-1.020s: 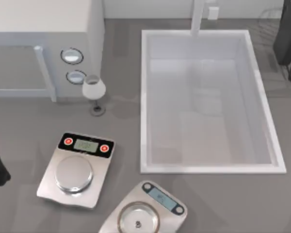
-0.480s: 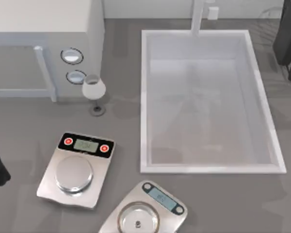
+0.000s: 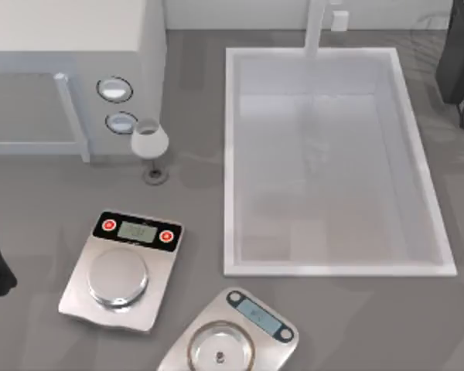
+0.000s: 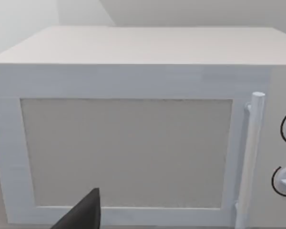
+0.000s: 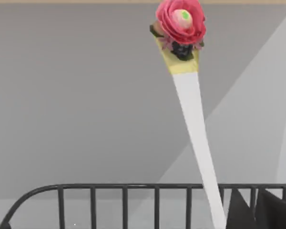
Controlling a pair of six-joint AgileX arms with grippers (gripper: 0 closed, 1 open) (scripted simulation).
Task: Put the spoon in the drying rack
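The spoon [image 5: 193, 109] stands nearly upright in the right wrist view, with its red flower-shaped head on top, a yellow neck and a long white handle running down past the picture's lower edge. The drying rack's [image 5: 133, 187] thin dark wire rail and bars cross just behind the handle's lower part. Dark parts of my right gripper [image 5: 253, 210] sit right beside the handle's low end; whether they hold it is hidden. From above, the drying rack [image 3: 427, 31] stands at the table's far right corner.
A big white sink basin [image 3: 230, 154] fills the middle right. A white microwave [image 3: 69, 46] stands at the far left with a wine glass [image 3: 150, 143] beside it. Two scales [image 3: 122, 269] [image 3: 230, 340] lie near the front. My left gripper [image 4: 81, 217] is parked facing the microwave [image 4: 133, 143].
The faint shadow on the sink floor has shifted and shrunk. The right arm, out of the top view, has moved, and the left arm is still.
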